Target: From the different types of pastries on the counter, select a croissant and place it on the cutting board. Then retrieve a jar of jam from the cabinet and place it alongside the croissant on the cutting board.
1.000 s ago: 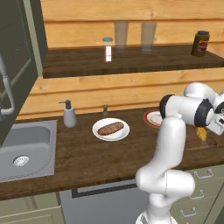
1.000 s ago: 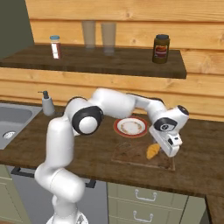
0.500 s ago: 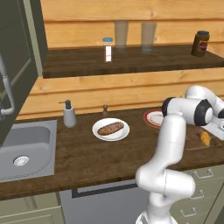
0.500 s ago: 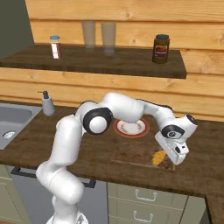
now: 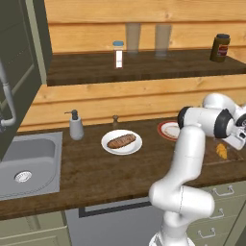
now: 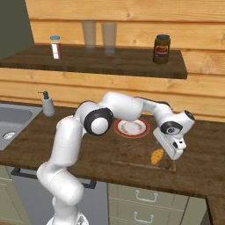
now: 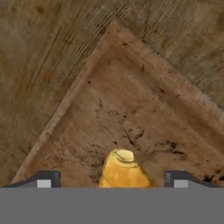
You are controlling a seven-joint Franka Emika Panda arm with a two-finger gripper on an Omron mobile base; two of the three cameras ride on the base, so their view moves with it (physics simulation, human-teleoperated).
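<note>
Tool (image 7: 112, 178) spread wide, croissant (image 7: 123, 169) sitting loose between its tips on the cutting board (image 7: 144, 113), near a corner.

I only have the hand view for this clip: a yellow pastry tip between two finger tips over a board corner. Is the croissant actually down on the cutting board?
Observer: In the right base view the croissant lies on the cutting board, with the hand right beside it.
Operator: What else is near the board?
Observer: A red-rimmed plate sits just behind it on the counter.
Operator: And the other pastry?
Observer: The brown loaf-like pastry rests on a white plate farther along the counter, near the soap dispenser.
</note>
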